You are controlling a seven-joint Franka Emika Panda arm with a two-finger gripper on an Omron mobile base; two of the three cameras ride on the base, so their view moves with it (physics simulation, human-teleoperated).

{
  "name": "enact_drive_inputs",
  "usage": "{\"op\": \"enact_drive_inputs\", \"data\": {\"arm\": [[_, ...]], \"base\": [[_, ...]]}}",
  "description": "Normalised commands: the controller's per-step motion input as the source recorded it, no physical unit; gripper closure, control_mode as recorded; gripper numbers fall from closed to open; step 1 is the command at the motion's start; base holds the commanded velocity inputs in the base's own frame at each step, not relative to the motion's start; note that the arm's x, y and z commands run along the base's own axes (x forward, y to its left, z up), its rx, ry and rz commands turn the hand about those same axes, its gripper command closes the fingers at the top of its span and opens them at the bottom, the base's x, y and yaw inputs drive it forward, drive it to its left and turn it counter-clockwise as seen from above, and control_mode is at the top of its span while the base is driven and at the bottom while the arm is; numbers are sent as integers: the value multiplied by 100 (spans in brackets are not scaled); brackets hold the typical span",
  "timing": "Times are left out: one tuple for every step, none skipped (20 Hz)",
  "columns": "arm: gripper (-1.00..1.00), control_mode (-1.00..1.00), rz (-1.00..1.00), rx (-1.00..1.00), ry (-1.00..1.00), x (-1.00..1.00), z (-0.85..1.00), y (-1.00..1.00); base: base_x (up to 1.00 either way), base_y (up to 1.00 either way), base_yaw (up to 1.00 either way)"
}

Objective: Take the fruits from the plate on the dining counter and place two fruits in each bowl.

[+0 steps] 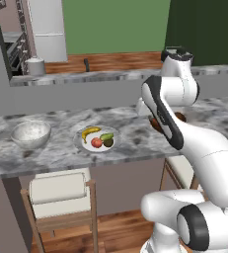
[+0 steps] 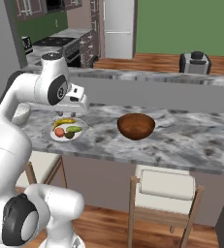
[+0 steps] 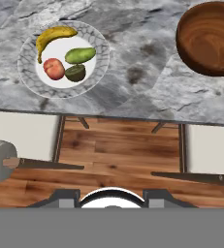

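One plate [image 1: 80, 141] sat on the marbled dining counter [image 1: 135, 143], near its front edge, and it held all four fruits. One yellow banana [image 1: 90, 132] curved along the far side of the plate. One round red fruit [image 1: 96, 143] lay at the near side. One oblong green fruit [image 1: 106, 136] lay to the right of the banana, and one dark brownish-green fruit [image 1: 108, 143] sat just beside the red one. The four were packed close together, touching or nearly so.

There were two bowls. The pale speckled bowl [image 1: 31, 134] stood on the counter to the left of the plate, apart from it, with nothing inside. The dark brown bowl [image 2: 136, 126] stood to the right of the plate, well apart, and it too held no fruit.

The one gripper [image 2: 77, 108] hung above the counter beside the plate, holding nothing. Its fingers were spread, not pressed together.

Two pale-cushioned wooden stools [image 1: 61, 197] stood on the wooden floor in front of the counter, one below the plate and one further right.
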Motion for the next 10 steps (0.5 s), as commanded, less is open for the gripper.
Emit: {"op": "enact_drive_inputs", "data": {"arm": [[-100, -100, 0, 0, 0, 0, 0, 4], [-100, -100, 0, 0, 0, 0, 0, 19], [-100, -100, 0, 0, 0, 0, -3, 24], [-100, -100, 0, 0, 1, 17, -7, 50], [-100, -100, 0, -3, 7, 34, -13, 85], [-100, -100, 0, -3, 6, 39, -19, 87], [-100, -100, 0, 0, 5, 34, -21, 79], [-100, -100, 4, 0, 6, 32, -24, 72], [-100, -100, 6, 0, 8, 31, -15, 59], [-100, -100, 5, 0, 5, 29, -14, 46]], "base": [[0, 0, 0], [0, 0, 0], [0, 0, 0], [0, 0, 0], [0, 0, 0], [0, 0, 0], [0, 0, 0], [0, 0, 0], [0, 0, 0], [0, 0, 0]]}}
